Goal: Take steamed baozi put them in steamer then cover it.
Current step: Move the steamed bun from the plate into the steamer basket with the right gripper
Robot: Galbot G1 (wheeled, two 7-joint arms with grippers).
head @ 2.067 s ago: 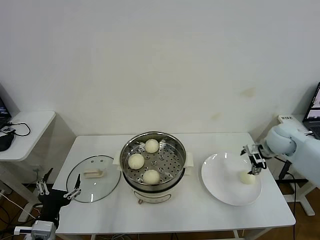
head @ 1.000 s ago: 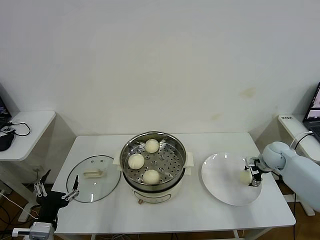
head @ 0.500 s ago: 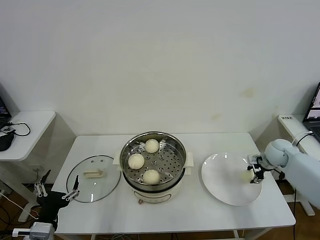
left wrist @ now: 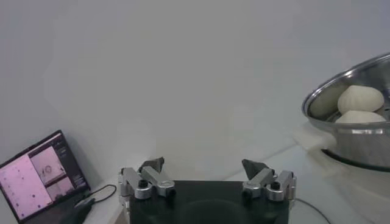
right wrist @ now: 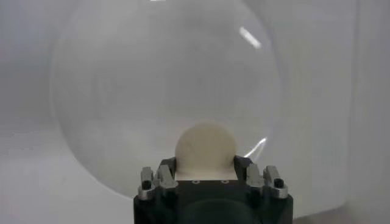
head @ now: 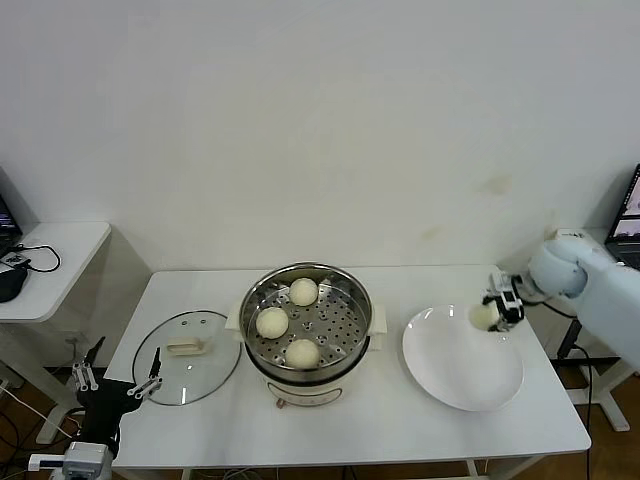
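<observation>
1. My right gripper was clamped on the last bun, holding it in the air over the far edge of the white plate. From my right wrist I saw the bun wedged between the jaws with the bare plate below it.

2. The other three buns already sat on the perforated floor of the steamer, one toward the back, one on the left, one at the front. The right side of the basket floor looked free for the fourth.

3. My left gripper hung low off the table's left edge, fingers spread wide and holding nothing, near the glass lid lying flat on the table beside the pot.

4. What worried me: the dough was soft, so a hard squeeze could dent or tear it, while a loose hold could let it roll out during the carry across the gap to the steamer. I could not quite tell how deep the bun sat in the jaws.

5. Coming in too low, I could have clipped the steel rim or the pot's side handle, or set this bun down onto one of the others.
</observation>
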